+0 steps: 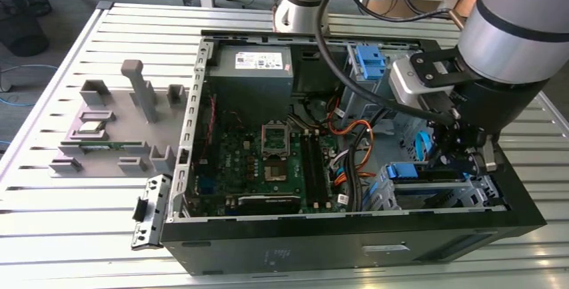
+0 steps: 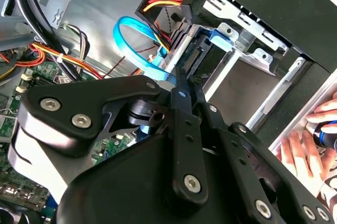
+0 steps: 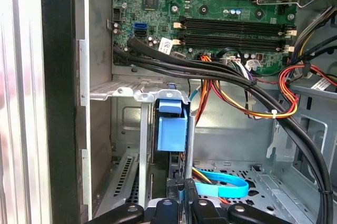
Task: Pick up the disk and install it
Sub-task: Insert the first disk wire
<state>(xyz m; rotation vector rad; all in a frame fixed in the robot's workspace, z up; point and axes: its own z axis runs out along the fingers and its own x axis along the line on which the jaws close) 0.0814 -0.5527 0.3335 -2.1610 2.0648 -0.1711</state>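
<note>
Gripper (image 1: 462,152) at blue-railed disk (image 3: 172,129), metal cage (image 3: 126,93)

Disk (image 3: 172,129): blue-railed drive, seen edge-on
Pose: standing upright on its edge
Place: inside the metal drive cage (image 3: 138,95), at the open computer case's (image 1: 356,232) corner

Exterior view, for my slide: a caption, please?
Robot arm's end effector lowered at the drive cage of an open computer case.

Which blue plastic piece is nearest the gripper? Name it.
The blue-railed disk in the drive cage, right by the gripper; the bare blue bracket stands farther off, beside the power supply.
</note>
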